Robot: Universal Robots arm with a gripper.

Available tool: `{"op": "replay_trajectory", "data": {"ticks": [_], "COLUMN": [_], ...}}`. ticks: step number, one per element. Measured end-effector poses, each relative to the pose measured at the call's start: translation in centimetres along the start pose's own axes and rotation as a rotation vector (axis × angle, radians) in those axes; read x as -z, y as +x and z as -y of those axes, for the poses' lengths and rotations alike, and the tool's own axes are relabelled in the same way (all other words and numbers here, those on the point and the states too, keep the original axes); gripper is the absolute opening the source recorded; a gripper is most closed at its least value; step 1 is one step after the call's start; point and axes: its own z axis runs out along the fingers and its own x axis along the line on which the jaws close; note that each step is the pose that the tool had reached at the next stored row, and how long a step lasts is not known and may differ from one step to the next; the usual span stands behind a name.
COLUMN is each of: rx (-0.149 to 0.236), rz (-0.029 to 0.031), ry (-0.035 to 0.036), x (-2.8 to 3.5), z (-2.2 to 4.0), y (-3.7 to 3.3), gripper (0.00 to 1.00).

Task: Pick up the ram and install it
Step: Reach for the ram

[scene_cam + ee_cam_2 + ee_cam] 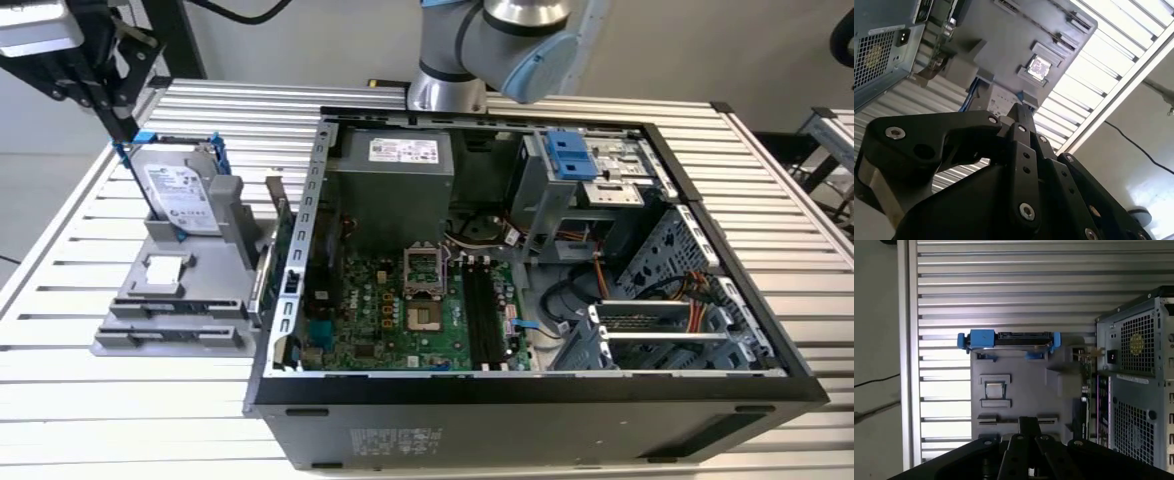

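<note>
One tool [124,125] [1029,421] [1023,111], carried by the arm [494,40], at the exterior view's upper left. Fingers pressed together, nothing pinched between them. Hangs over the hard drive [174,195] [1009,340], tips pointing down, near its top edge but apart from it. Drive upright in blue rails, seated at one end of the grey fixture [174,300] [1054,400]. Fixture flat on the counter [54,400], just beside the open computer case [534,425], at the exterior view's left of it. Ram [280,300]: dark narrow stick, standing on edge in the slotted holders at the fixture end opposite the hard drive; untouched by the tool and apart from it. Chip detail too small to tell. Inside the case, green motherboard [387,330] lying flat, with black memory slots [481,315] running lengthwise near its middle. Ram outside the case, well apart from those slots. Counter ribbed, pale metal, visible under fixture and case in the first wrist view.
</note>
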Motion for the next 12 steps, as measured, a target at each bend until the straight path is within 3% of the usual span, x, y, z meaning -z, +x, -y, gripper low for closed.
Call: {"op": "replay_trajectory", "data": {"ticks": [12], "rx": [0.000], "rz": [0.0000], "ry": [0.0000], "x": [0.20], "z": [4.14], "y": [0.09], "gripper": [0.00]}}
